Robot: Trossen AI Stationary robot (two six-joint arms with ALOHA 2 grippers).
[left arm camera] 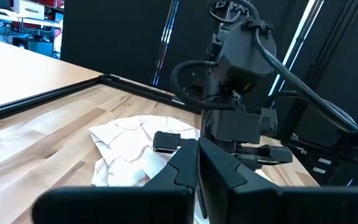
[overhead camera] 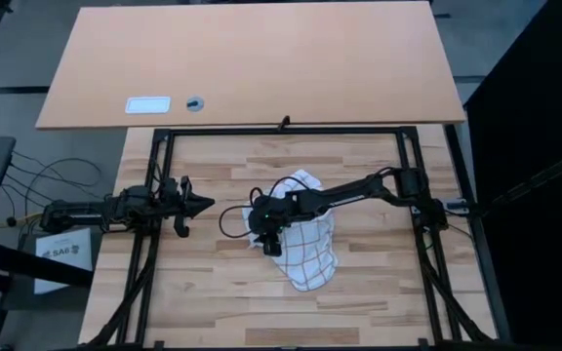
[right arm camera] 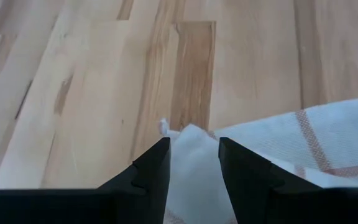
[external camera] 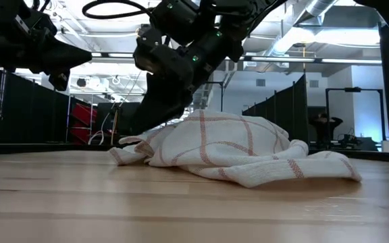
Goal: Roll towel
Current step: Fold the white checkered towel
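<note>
The white towel (overhead camera: 308, 244) with thin reddish check lines lies crumpled in a heap near the table's middle, resting on the wood (external camera: 235, 152) (left arm camera: 126, 149). My right gripper (overhead camera: 269, 242) slants down over the towel's left edge. It is open, and its two fingers stand on either side of a pointed towel corner (right arm camera: 191, 134) that lies on the table. My left gripper (overhead camera: 203, 205) hovers level at the left, shut and empty (left arm camera: 197, 171), pointing toward the towel. My right gripper comes at the towel's left corner (right arm camera: 188, 155) slanting down from the table's right. The cloth lies in the gap between the fingers (right arm camera: 154, 165); whether they touch it, I cannot tell.
A black metal frame (overhead camera: 281, 130) borders the wooden work area. Beyond it lies an orange board with a small white label card (overhead camera: 147, 104) and a small round thing (overhead camera: 195, 102). Bare wood shows left of and in front of the towel.
</note>
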